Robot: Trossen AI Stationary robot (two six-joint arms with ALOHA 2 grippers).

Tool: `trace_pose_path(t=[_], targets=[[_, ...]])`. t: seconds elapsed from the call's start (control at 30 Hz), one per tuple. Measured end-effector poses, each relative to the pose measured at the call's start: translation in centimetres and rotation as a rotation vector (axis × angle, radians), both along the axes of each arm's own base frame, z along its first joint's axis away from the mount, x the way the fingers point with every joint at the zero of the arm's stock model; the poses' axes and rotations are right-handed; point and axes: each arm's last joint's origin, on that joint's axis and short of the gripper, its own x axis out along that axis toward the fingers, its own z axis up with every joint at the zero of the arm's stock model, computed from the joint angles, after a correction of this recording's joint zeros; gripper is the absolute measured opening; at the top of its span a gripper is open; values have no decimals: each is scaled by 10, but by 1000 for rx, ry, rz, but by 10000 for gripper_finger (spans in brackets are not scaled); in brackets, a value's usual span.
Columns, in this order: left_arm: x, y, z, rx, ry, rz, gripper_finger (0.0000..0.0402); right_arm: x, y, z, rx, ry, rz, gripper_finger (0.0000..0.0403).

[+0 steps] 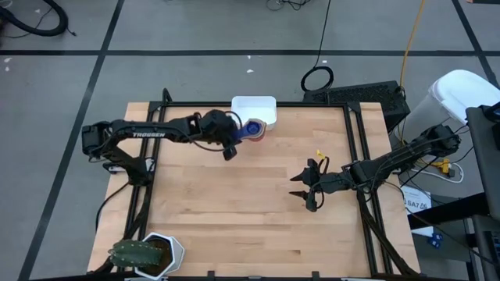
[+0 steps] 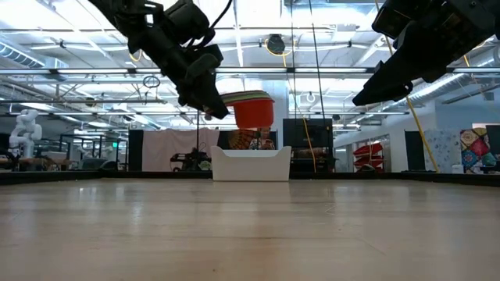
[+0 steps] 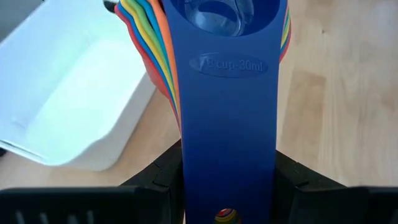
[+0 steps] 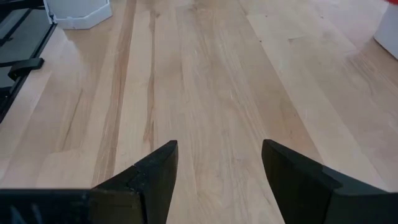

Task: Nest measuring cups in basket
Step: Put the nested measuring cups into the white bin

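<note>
1. Up at the far edge of the wooden desk (image 1: 250,203), left pincer (image 1: 232,145) clamped on the flat handles of the nested measuring cups (image 1: 253,129); stack lifted clear of the desk surface, as seen in the low view.
2. Stacked with the blue cup (image 3: 227,93) innermost, its handle marked with a cup and millilitre size; green, yellow, orange and red handles (image 3: 149,37) fanned out beneath it.
3. Seen from table height: red outer cup (image 2: 254,112) hanging above the white basket (image 2: 251,165), held level or nearly so, exact tilt hard to judge from that angle.
4. Seen from above: cups just beside the basket's (image 1: 254,109) near right corner, overlapping its rim or right next to it; cannot tell which.
5. Basket sitting at the far middle edge of the desk, nothing visible inside it in the left wrist view (image 3: 68,106).
6. Right pincer (image 1: 306,185) hovering over the right half of the desk, well apart from cups and basket, fingers (image 4: 155,171) spread wide with only bare wood between them.
7. White hexagonal pot with a green plant (image 1: 148,255) at the near left corner of the desk, far from both arms.
</note>
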Motion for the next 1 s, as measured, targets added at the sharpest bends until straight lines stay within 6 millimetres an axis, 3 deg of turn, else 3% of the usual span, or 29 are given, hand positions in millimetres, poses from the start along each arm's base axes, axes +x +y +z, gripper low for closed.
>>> trace_pose_path(t=[0.33, 0.73, 1.0], targets=[[-5, 24, 8, -9, -45, 23, 138, 0, 0, 0, 0, 0, 0, 224], [-6, 44, 40, 69, -28, 11, 138, 0, 0, 0, 19, -1, -13, 224], [-11, 59, 41, 65, -35, 6, 138, 0, 0, 0, 62, -2, -41, 224]])
